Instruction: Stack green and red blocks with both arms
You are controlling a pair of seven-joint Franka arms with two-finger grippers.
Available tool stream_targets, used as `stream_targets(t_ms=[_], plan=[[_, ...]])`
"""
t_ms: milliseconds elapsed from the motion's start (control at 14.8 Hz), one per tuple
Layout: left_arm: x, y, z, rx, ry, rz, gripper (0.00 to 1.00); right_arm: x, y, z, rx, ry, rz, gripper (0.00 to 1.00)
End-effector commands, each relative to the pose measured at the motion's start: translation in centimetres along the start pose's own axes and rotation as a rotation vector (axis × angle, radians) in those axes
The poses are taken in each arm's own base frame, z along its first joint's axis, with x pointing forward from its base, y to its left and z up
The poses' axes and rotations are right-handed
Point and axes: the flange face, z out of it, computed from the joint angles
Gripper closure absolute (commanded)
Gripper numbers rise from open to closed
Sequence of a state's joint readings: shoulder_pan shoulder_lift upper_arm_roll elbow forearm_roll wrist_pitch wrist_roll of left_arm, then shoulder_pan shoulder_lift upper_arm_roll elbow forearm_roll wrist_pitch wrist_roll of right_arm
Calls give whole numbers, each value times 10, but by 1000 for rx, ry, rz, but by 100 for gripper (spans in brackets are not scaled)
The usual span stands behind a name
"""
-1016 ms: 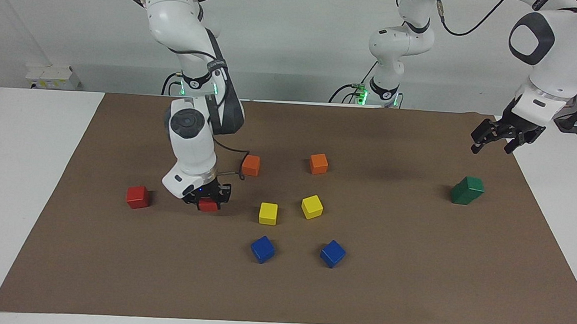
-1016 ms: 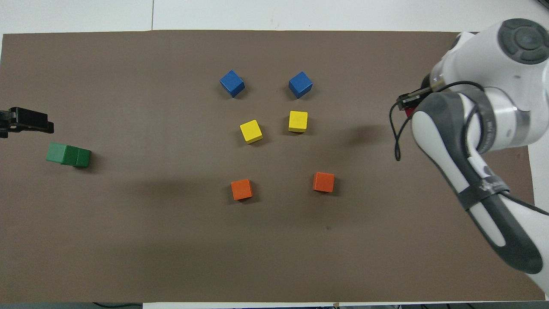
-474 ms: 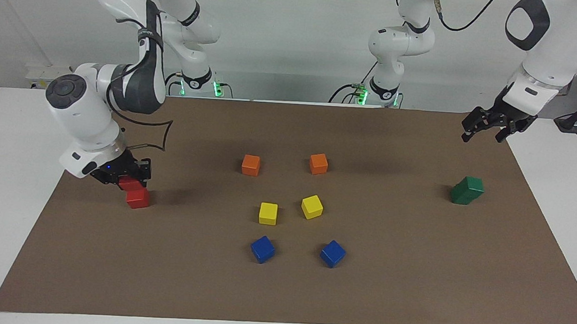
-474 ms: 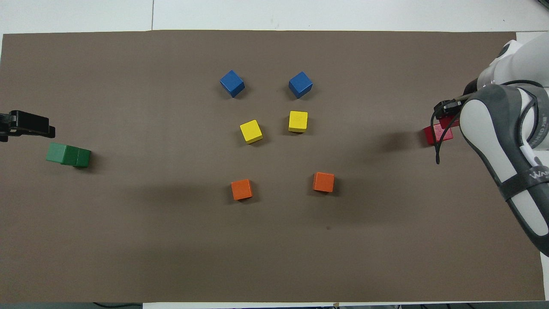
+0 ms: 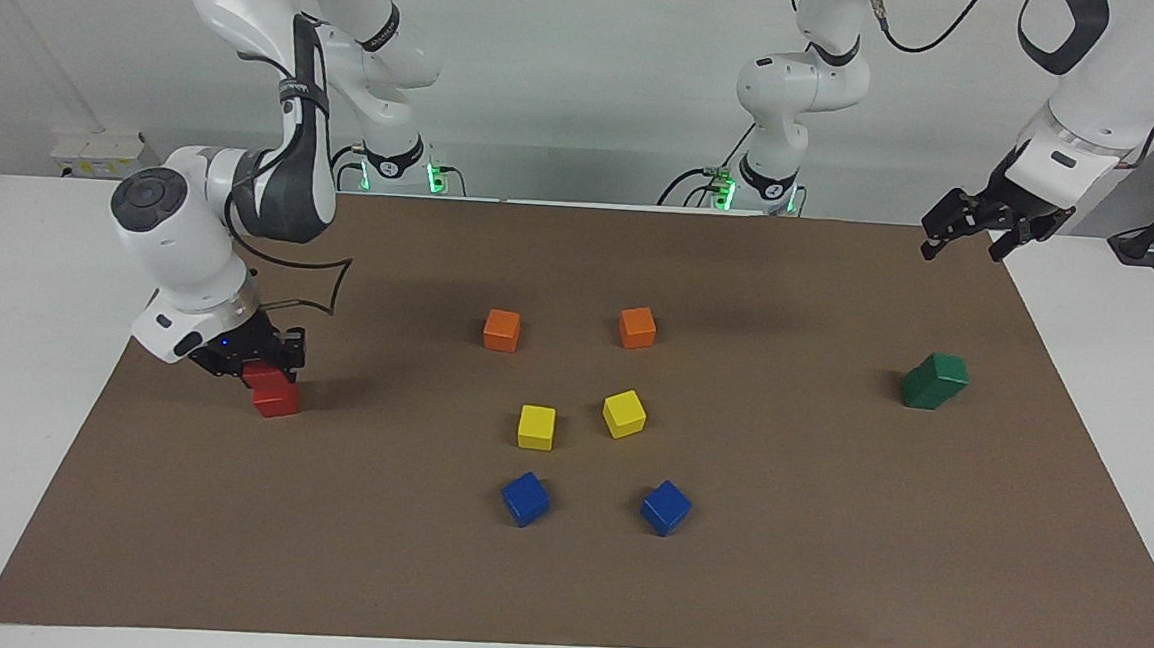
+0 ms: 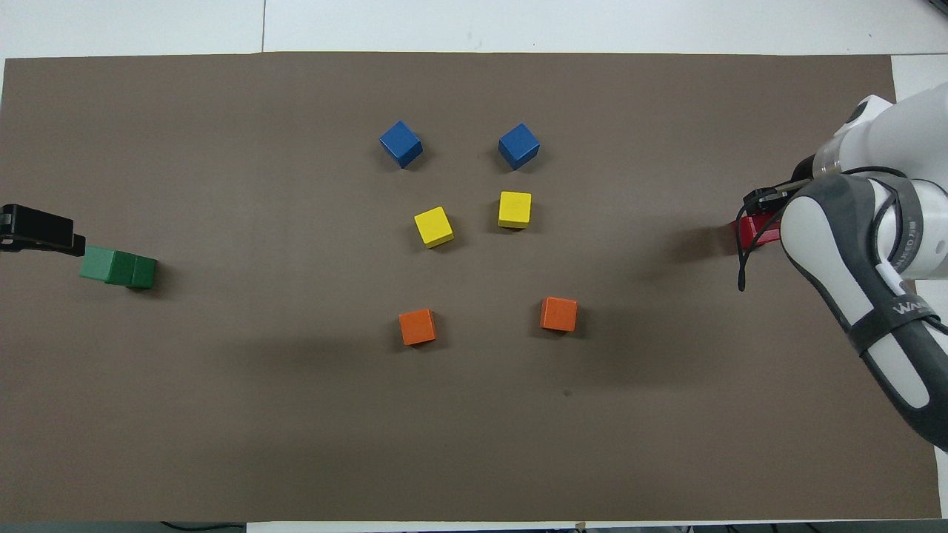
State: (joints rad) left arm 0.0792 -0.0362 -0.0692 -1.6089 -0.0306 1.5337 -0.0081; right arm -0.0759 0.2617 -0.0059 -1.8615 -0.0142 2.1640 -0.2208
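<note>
Two red blocks are at the right arm's end of the mat. One red block (image 5: 278, 401) (image 6: 757, 230) lies on the mat. My right gripper (image 5: 256, 365) (image 6: 764, 198) is shut on the other red block (image 5: 257, 376), directly over the lying one and slightly askew; I cannot tell whether they touch. In the overhead view the arm hides most of this pair. Two green blocks (image 5: 934, 380) (image 6: 118, 267) stand stacked at the left arm's end. My left gripper (image 5: 978, 231) (image 6: 43, 231) hangs open and empty in the air, over the mat's edge beside the green stack.
Mid-mat sit two orange cubes (image 5: 501, 330) (image 5: 638, 328), two yellow cubes (image 5: 536, 428) (image 5: 624, 413) and two blue cubes (image 5: 525, 498) (image 5: 665, 508). The brown mat (image 5: 822, 579) covers a white table. The right arm's elbow leans over the mat's edge.
My right gripper carried its red block to the other red block and has now settled lower over it. My left gripper rose.
</note>
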Motion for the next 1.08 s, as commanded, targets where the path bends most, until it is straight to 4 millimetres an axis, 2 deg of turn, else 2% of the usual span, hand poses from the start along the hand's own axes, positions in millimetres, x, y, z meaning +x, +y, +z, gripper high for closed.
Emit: stream_targets(t_ms=[0, 406, 542, 1016], plan=[[-5, 3, -3, -3, -1, -14, 0, -8, 1, 1, 11, 28, 34, 100], [0, 3, -1, -4, 31, -11, 0, -14, 16, 21, 6, 39, 53, 100], [0, 4, -1, 0, 31, 9, 0, -21, 22, 30, 5, 44, 64, 100], [1, 3, -2, 22, 36, 11, 0, -31, 15, 44, 3, 53, 61, 100]])
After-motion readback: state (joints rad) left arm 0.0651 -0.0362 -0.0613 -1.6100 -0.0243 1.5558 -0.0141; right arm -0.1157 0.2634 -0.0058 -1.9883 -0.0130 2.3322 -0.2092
